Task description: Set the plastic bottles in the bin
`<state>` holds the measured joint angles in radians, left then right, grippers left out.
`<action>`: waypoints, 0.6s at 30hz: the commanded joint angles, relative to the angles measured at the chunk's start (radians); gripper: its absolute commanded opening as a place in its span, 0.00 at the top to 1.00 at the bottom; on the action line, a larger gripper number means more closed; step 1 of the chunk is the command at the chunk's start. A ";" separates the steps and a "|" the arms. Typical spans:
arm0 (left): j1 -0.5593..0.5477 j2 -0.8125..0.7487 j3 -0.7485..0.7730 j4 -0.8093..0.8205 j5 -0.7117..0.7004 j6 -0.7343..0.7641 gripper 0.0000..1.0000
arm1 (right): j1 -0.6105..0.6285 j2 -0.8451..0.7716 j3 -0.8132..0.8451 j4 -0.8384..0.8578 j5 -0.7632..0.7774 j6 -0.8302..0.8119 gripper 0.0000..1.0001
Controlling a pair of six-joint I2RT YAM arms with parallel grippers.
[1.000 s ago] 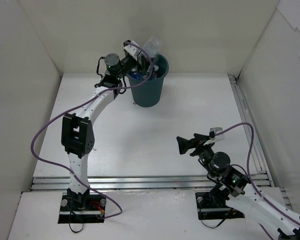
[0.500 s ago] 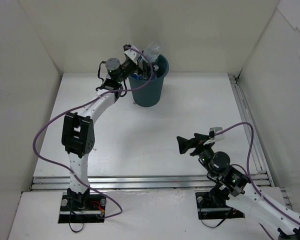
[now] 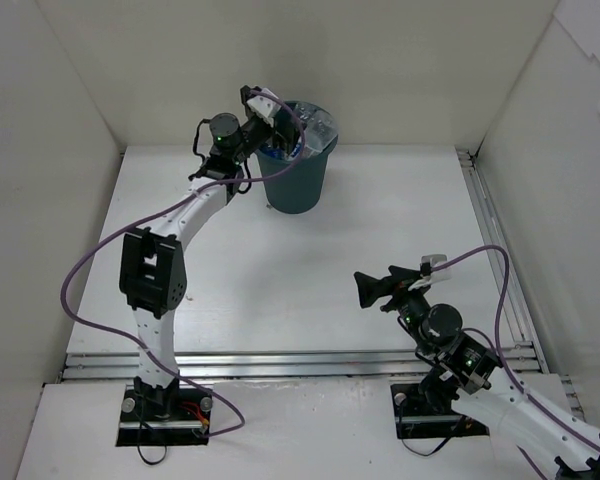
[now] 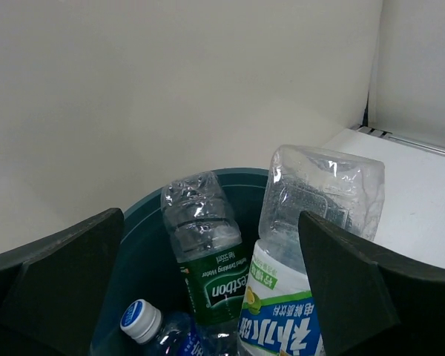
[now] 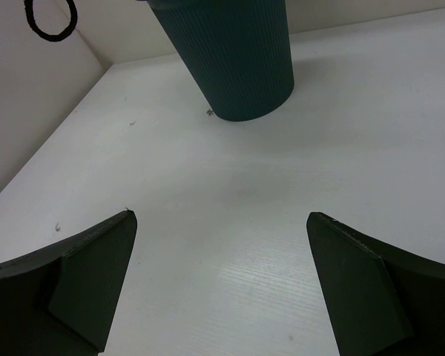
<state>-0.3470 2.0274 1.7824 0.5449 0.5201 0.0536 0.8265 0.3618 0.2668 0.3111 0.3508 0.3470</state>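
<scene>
Our left gripper point(image 4: 211, 219) hangs with fingers spread wide, gripping nothing, over the mouth of the round dark teal plastic bin point(image 4: 144, 215) at the desk's far edge. We judge this a release pose, since the clear crinkly plastic bottles point(image 4: 311, 215) stand bottom-up inside. Our right gripper point(image 5: 221, 222), likewise parted and empty, waits near the white desk point(image 5: 245, 185)'s near right corner, as we see no bottle outside the bin.

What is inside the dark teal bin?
The bin holds a green-label bottle, a white-label bottle and a blue-capped bottle. Anything beneath them, and the bin's floor, is covered.
</scene>
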 commanded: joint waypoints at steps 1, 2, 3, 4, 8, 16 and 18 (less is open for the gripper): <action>0.003 -0.130 0.026 0.027 -0.043 0.029 0.00 | 0.006 0.008 0.029 0.091 0.007 0.007 0.03; 0.003 -0.150 0.025 0.003 -0.064 0.032 0.00 | 0.006 0.011 0.031 0.091 0.007 0.009 0.03; 0.003 -0.160 0.023 -0.008 -0.078 0.035 0.00 | 0.006 0.011 0.032 0.089 0.007 0.010 0.03; 0.003 -0.171 0.020 -0.017 -0.098 0.044 0.00 | 0.008 0.014 0.034 0.091 0.007 0.012 0.03; -0.042 -0.251 0.005 -0.100 -0.208 0.084 0.00 | 0.008 0.023 0.043 0.082 0.016 0.018 0.03; -0.174 -0.372 0.087 -0.510 -0.616 0.065 0.00 | 0.006 0.071 0.107 0.027 0.077 0.061 0.02; -0.207 -0.400 0.072 -0.629 -0.695 -0.024 0.00 | 0.006 0.098 0.182 -0.071 0.184 0.131 0.02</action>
<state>-0.5255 1.7081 1.8099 0.1204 0.0452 0.1173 0.8268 0.4171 0.3267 0.2543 0.4004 0.3962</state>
